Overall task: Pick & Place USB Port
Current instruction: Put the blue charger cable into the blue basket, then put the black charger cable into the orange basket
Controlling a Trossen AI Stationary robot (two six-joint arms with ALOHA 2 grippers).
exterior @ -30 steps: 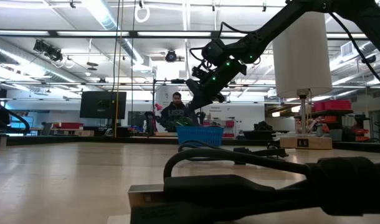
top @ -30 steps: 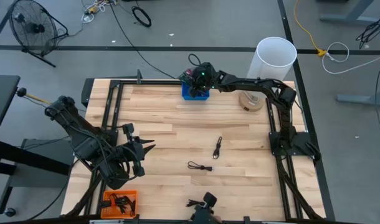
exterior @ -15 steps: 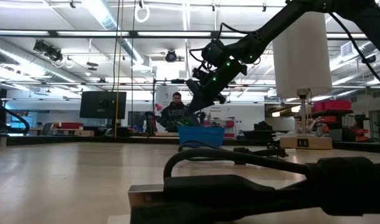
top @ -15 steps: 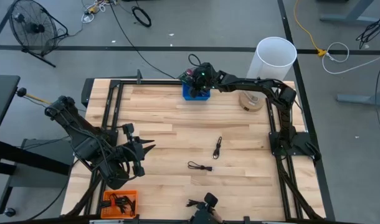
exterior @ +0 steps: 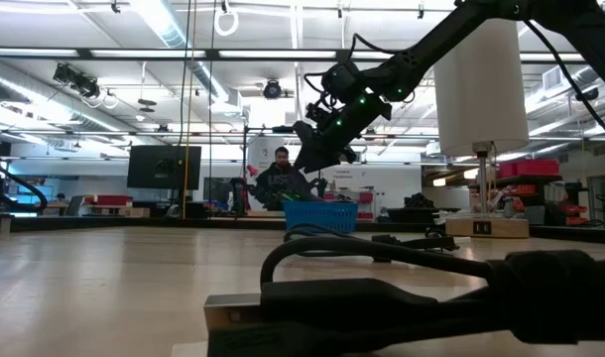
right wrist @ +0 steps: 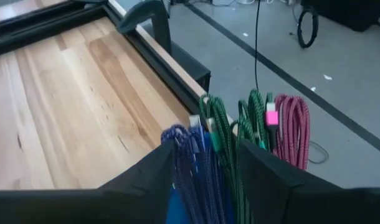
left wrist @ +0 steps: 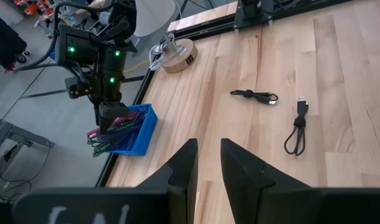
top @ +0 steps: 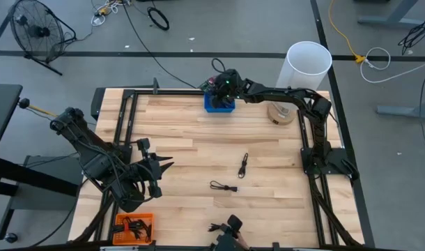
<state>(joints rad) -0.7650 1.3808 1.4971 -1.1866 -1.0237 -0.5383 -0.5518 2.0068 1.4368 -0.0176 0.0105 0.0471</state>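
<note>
USB cables (right wrist: 209,149), a coiled bunch in purple, green and pink, stand packed on end in the blue basket (top: 219,104) at the far edge of the surface (top: 198,160), and that's where I've got the right gripper (top: 222,89) right now. I'm looking past its two dark fingers (right wrist: 146,174) in the right wrist view: they stand apart, one on either side of the purple and green coils, and I can't see anything clamped between the jaws. From table height the gripper (exterior: 317,149) hangs just above the basket (exterior: 319,215), with the arm reaching in from the right.

Moving out onto the wood, two more black cables are lying loose near the middle: one short looped cable (top: 243,165) and, a little nearer the front edge, a second cable (top: 223,186) stretched sideways. They're apart from each other and well apart from the basket.

Over by the far right corner I see a round wooden base (top: 281,113) carrying a tall white cylinder (top: 307,64).

My left gripper (top: 167,164) waits high over the left side of the surface, jaws parted narrowly with nothing between them. Just by the front left corner sits an orange tray (top: 134,227) with dark pieces in it.
</note>
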